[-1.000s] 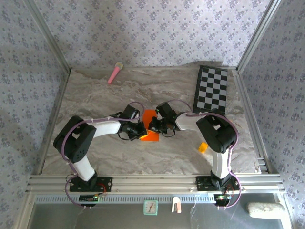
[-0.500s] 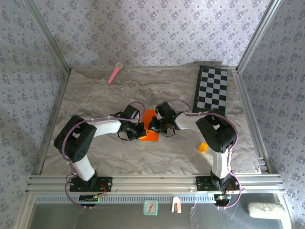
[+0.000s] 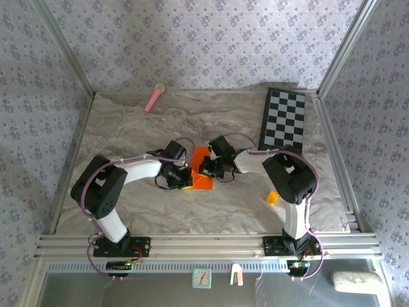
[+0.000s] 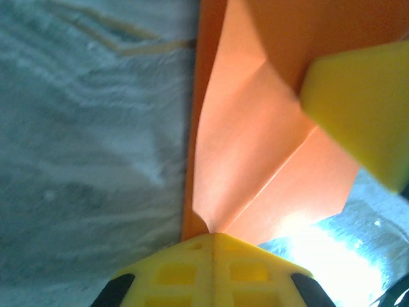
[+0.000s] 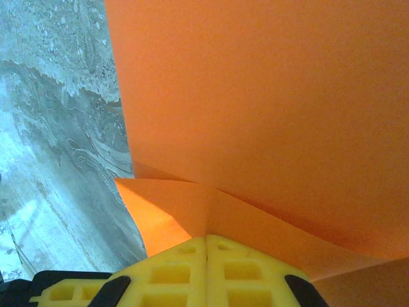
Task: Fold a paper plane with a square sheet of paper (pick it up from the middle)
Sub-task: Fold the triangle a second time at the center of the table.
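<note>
Pinching folded orange paper point(image 3: 202, 156): left jaws, right jaws clamped on it; checkerboard point(image 3: 284, 120), pink stick point(image 3: 153, 98), block point(image 3: 272, 197) well apart.

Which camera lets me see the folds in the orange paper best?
The left wrist camera: the orange paper is up close, with sharp creases plain. The top camera makes it a tiny orange patch; the right wrist camera sees mostly smooth orange with one fold.
</note>
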`<state>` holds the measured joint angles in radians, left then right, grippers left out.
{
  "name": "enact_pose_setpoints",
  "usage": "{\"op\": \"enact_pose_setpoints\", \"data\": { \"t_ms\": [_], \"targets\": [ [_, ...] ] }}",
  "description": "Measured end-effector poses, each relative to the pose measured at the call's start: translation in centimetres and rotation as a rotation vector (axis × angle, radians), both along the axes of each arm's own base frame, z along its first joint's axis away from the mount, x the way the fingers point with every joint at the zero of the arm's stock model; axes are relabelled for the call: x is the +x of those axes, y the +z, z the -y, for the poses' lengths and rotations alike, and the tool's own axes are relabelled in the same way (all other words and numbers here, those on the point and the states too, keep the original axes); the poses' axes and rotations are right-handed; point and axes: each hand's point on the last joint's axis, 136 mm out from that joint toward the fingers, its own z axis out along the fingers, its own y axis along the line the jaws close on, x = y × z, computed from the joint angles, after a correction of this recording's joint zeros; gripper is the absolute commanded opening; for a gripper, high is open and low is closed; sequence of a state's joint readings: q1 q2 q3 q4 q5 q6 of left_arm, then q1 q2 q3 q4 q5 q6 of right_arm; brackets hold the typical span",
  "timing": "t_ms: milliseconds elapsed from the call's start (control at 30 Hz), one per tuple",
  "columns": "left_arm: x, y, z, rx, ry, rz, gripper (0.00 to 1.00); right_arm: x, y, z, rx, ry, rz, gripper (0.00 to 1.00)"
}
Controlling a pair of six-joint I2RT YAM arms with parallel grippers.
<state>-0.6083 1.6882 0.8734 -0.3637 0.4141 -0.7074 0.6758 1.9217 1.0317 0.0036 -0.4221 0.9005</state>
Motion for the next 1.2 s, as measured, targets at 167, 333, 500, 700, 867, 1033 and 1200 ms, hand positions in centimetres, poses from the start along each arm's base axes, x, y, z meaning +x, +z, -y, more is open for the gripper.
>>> {"op": "enact_pose_setpoints", "data": {
  "t_ms": [167,333,500,700,867,1033,1200],
  "targets": [
    [-0.6,0.2,-1.6,0.048,0.012,-0.025,0.02,0.0,0.0,0.0,0.001,0.0,-0.001,0.0],
    [0.2,2.4,-1.2,-0.01,0.043,0.023,0.03,0.0,0.0,-0.1,0.002,0.002,-0.001,0.0],
    [1.7,3.7,0.4,-0.103,0.091,0.067,0.03,0.1,0.1,-0.1,0.004,0.003,0.0,0.0],
    [1.9,1.8,0.7,-0.094,0.125,0.018,0.01,0.1,0.1,-0.1,0.005,0.005,0.002,0.0],
    [1.2,0.2,0.3,-0.063,0.138,-0.028,0.0,0.1,0.2,-0.2,0.008,0.014,0.01,0.0],
    [1.1,-0.1,0.3,-0.059,0.144,-0.039,0.0,0.1,0.6,-0.1,-0.007,0.039,0.044,0.0],
    [1.0,-0.1,0.3,-0.059,0.149,-0.042,0.0,-0.8,0.9,0.0,-0.065,0.067,0.079,0.0]
  ]
}}
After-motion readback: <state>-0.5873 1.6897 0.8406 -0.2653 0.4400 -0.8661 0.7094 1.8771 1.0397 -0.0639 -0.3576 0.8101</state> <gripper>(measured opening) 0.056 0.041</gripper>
